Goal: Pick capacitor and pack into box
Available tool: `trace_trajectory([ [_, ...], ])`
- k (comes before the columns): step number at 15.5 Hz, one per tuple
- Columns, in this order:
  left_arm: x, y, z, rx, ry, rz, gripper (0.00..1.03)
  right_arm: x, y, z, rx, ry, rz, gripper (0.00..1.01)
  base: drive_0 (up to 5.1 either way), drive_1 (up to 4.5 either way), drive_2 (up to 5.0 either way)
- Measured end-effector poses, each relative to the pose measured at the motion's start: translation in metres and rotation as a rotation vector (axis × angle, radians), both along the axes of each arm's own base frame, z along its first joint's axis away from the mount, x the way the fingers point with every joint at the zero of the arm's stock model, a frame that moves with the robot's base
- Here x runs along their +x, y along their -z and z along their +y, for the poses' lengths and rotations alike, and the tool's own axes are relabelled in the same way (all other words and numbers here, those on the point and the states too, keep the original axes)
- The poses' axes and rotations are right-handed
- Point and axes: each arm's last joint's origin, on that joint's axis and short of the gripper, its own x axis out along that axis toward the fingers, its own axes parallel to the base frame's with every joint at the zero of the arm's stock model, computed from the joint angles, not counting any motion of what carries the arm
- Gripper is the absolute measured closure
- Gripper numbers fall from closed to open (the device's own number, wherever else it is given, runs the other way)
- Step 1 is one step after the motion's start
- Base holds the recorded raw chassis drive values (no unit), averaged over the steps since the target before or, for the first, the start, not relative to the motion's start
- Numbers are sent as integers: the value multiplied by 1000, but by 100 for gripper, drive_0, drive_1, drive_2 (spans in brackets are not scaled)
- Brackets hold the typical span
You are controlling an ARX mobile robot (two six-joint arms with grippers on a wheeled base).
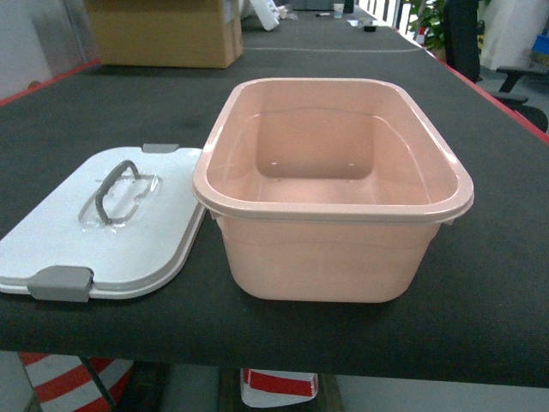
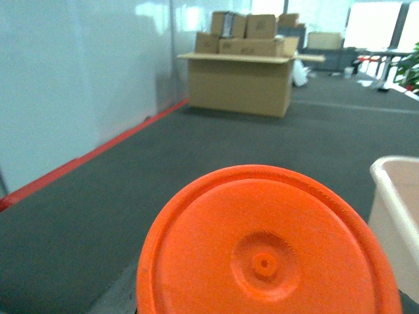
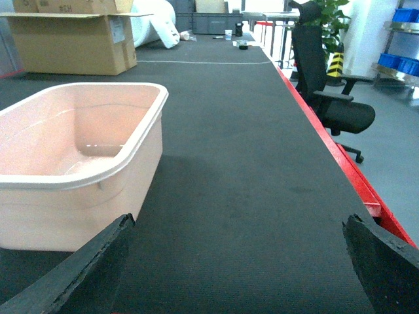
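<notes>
Empty box, orange disc only at left wrist, right end effector wide open

One pink box, one white lid beside it, one orange disc, one open cardboard carton and one black office chair.

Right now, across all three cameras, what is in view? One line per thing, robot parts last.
box: 1, pale pink, mid-table, open, nothing inside.
lid: 1, white with grey latches, flat on the table left of the box.
orange disc: 1, orange, filling the left wrist view; how it is held is hidden.
cardboard carton: 1, brown, far end of the table.
office chair: 1, black, beyond the table's right edge.
right gripper: 1, black fingertips spread wide, holding nothing.
</notes>
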Motion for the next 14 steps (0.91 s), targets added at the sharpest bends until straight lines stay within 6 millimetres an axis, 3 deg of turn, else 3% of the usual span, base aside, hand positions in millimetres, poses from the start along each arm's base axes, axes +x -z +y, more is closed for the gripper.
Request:
trace_trajectory([
  [2, 47, -22, -26, 12, 101, -24, 59, 0, 0, 0, 0, 0, 0, 3, 0, 0, 0],
  [5, 107, -30, -81, 41, 258, 40, 59, 0, 0, 0, 0, 0, 0, 3, 0, 0, 0],
  [8, 155, -34, -140, 36, 386, 75, 59, 0, 0, 0, 0, 0, 0, 3, 0, 0, 0],
  [10, 173, -25, -173, 32, 459, 116, 59, 0, 0, 0, 0, 0, 0, 3, 0, 0, 0],
  [11, 174, -19, -179, 30, 466, 124, 17, 0, 0, 0, 0, 0, 0, 3, 0, 0, 0],
  [12, 174, -19, -179, 30, 464, 126, 5, 0, 0, 0, 0, 0, 0, 3, 0, 0, 0],
  [14, 174, -19, -178, 29, 461, 124, 5, 0, 0, 0, 0, 0, 0, 3, 0, 0, 0],
])
